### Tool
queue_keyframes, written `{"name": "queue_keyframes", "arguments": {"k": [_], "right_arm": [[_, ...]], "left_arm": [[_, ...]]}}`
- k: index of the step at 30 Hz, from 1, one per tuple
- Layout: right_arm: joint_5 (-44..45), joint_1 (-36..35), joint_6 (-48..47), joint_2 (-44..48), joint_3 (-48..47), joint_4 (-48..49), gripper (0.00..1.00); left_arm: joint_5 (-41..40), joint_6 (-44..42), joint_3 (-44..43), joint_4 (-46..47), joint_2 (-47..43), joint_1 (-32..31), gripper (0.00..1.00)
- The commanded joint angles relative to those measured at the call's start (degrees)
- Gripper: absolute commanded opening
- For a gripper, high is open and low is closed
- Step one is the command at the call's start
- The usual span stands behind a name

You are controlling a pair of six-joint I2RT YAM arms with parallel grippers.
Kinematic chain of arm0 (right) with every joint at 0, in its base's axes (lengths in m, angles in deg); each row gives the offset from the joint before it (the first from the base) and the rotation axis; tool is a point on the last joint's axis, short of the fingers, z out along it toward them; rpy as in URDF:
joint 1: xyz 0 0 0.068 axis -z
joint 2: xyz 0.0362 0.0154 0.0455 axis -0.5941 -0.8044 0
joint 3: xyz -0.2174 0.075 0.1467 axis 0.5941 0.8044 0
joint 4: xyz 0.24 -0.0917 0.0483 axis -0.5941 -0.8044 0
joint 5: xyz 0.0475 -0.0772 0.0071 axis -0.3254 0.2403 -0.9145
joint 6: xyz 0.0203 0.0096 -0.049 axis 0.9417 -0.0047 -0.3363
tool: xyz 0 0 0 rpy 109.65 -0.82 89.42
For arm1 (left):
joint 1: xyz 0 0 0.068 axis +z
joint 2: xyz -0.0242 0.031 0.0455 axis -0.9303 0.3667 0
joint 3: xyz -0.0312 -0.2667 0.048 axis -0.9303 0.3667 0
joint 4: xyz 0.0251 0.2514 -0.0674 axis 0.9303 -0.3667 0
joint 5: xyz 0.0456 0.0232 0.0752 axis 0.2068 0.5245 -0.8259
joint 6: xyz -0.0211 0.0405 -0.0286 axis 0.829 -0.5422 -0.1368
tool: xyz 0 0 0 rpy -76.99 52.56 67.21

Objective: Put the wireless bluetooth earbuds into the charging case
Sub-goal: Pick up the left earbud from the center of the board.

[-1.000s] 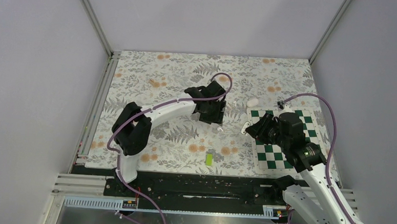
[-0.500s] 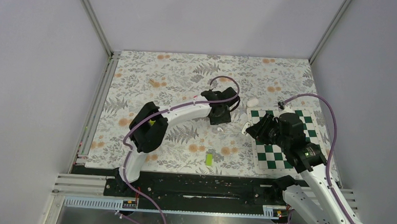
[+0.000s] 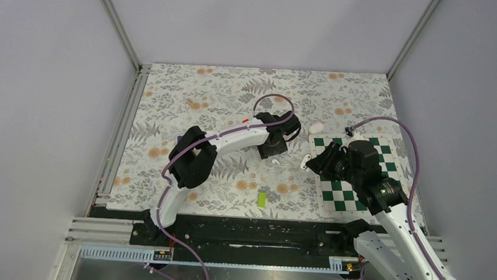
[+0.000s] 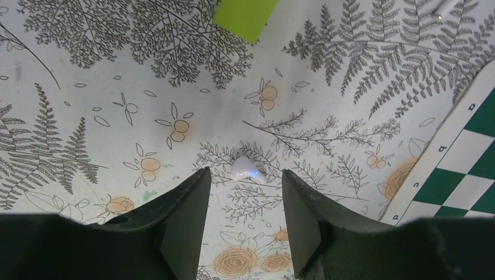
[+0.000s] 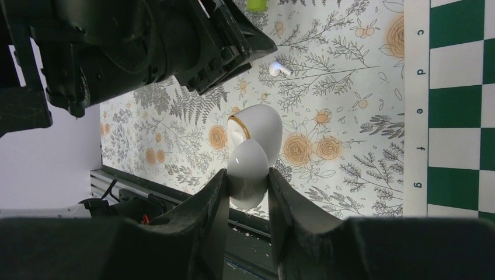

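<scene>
Though tiny overhead, earbud (image 4: pixel 245 169) between jaws

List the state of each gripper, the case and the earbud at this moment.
left gripper, open, fingertips either side of the earbud, not gripping it.
right gripper, shut on the charging case.
charging case, lid open, held between the fingers.
earbud, lying loose on the mat, outside the case.

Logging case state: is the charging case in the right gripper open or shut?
Open: the charging case shows two splayed halves, a gold rim between, in the right gripper.
</scene>
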Motion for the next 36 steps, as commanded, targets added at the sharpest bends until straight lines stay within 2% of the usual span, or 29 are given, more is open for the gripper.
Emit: {"name": "queue_keyframes", "arguments": {"k": [1,8,14,17,24,28,36], "right_arm": [[-2.32,0.29,-0.72,-1.01,-0.32,1.36,0.0],[-1.86,0.29,-2.39,0.52,-0.52,1.06,0.0],[-7.33,0.28,-8.37,-1.89,-2.74,-3.9,0.0],[-6.24,0.23,-10.06,-2.12,-4.32,-6.65,0.0],[-5.09,0.29,-11.0,-1.61,-5.89,-8.15,0.0],[-5.2,0.29,-10.63,-0.98,-5.39,-8.15,0.0],[-5.82,0.29,-10.21,-1.03,-5.11,-7.92,0.0]], "left_arm": [[0.89,2.79,0.36,-0.2,-0.69,0.76,0.48],[7.58,4.54,3.07,1.5,-1.47,0.72,0.48],[10.72,5.48,4.6,3.23,-2.46,0.83,0.48],[11.76,6.97,5.65,4.12,-2.29,0.92,0.48],[11.88,10.86,7.69,7.84,-1.76,1.18,0.47],[11.02,13.13,8.57,8.01,-1.7,1.49,0.42],[8.36,14.77,8.31,6.73,-1.6,2.67,0.39]]}}
